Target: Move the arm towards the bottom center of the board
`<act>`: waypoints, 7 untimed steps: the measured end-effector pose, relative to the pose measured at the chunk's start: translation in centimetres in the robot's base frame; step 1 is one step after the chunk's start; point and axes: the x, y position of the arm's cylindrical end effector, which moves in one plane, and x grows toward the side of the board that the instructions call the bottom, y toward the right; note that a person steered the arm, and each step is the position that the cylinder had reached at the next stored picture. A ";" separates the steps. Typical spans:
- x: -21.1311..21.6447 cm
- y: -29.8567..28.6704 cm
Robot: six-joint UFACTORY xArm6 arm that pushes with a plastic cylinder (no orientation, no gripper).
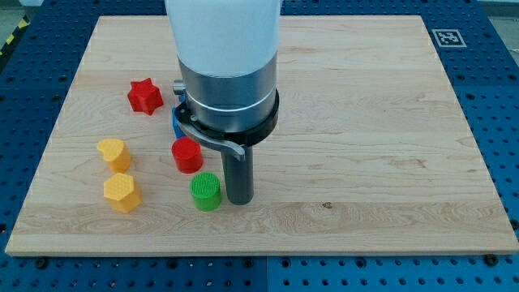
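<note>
My tip (238, 199) rests on the wooden board (373, 122), a little left of centre and near the view's bottom edge. It stands just right of a green cylinder block (206, 191), nearly touching it. A red rounded block (187, 154) sits up and left of the tip. A red star block (144, 96) lies further up left. Two yellow blocks, one heart-like (113, 153) and one hexagonal (122, 192), sit at the left. A blue block (175, 123) is mostly hidden behind the arm's body.
The arm's wide white and grey body (227, 65) covers the board's upper middle. A fiducial marker (447, 37) sits at the board's top right corner. A blue perforated table (503, 97) surrounds the board.
</note>
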 end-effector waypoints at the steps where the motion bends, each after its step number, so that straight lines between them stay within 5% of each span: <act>1: 0.0 -2.5; 3: 0.0 -2.8; 6: -0.6 7.5; 7: -4.7 9.4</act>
